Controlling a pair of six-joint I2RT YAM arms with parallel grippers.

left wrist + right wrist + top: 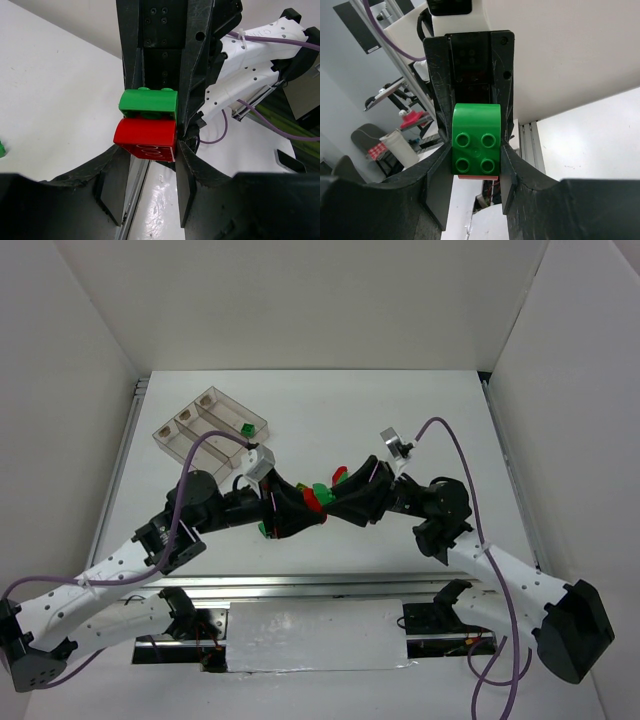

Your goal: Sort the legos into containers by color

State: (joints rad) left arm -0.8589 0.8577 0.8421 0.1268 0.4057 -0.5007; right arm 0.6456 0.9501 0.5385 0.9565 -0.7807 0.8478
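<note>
Your left gripper [302, 504] and right gripper [340, 494] meet mid-table on red and green plastic bricks [317, 496]. The clear compartmented plastic tray [200, 440] sits far left.

I'm watching the tray [172, 436] sitting far left on the table [420, 410], 1 brick [246, 428] lying in its rightmost compartment, 2 stacked bricks [316, 494] hanging between left gripper [306, 502] and right gripper [335, 491].

Bright, even light from overhead; the white counter [450, 440] nearly washes out, only soft shadows under the arms [130, 570]. Glare flares off the shiny sheet [315, 635] at the near edge. Up close the red brick [145, 140] and the green brick [476, 140] are crisp and glossy, while the room [380, 140] behind goes soft and the near claw fingers [437, 200] blur dark.
</note>
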